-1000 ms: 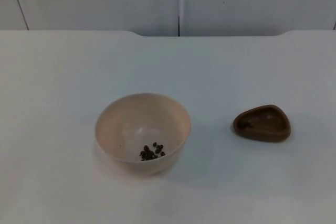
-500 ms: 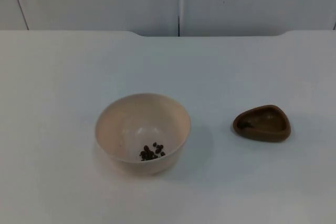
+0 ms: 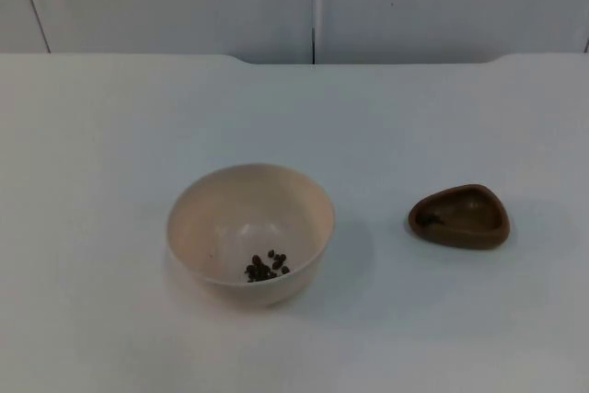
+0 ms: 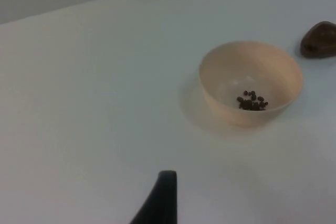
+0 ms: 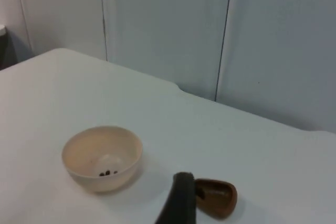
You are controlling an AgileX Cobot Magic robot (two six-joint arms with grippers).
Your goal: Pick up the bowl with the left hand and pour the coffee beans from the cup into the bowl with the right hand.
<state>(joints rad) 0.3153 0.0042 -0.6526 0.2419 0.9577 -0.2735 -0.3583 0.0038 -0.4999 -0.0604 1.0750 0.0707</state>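
Bowl (image 3: pixel 249 232), cream, upright on the white desk (image 3: pixel 101 135), left of centre in the top view; a small heap of beans (image 3: pixel 265 267) lies at its bottom, toward the near wall; the same heap shows in the left wrist view (image 4: pixel 251 101) inside the bowl (image 4: pixel 251 82), and as a few dark specks in the right wrist view (image 5: pixel 107 172) inside the bowl (image 5: pixel 102 157). Cup (image 3: pixel 459 216), a shallow brown dish with a rounded-triangle rim, stands upright on the desk well apart to the bowl's right; a dark speck sits at its inner left edge, whether a bean cannot be told; also seen at (image 4: pixel 318 39) and (image 5: pixel 214 196). Nothing has shifted over the last second: bowl, beans and cup keep their places. Judgement: the pour looks complete, with the beans in the bowl and both vessels set down free of any grip; the arms are both moving, the left one coming down. Left tool (image 4: pixel 160 200) and right tool (image 5: pixel 178 199): each shows a single black fingertip above bare desk, holding nothing; whether released or clenched cannot be told.
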